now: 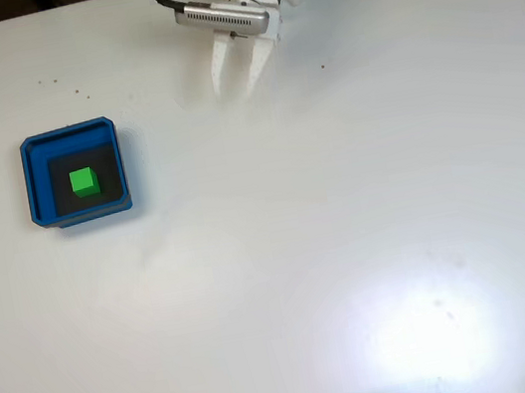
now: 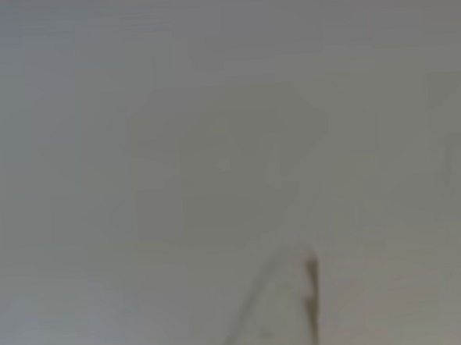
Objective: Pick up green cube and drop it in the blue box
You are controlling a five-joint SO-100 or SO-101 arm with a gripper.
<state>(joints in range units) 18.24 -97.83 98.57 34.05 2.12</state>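
Table (image 1: 282, 254) carries the blue box (image 1: 37, 184) at its left side in the fixed view. The green cube (image 1: 85, 182) lies inside the box, on its dark floor. Far right of the box and higher, the end effector (image 1: 242, 84) is spread, holding nothing.

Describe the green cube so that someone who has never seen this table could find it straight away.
In the fixed view, look to the left side of the white table for the square blue box. On its dark floor, near the middle, sits the green cube. It is the one bright green thing, far from the white pincer at the top edge.
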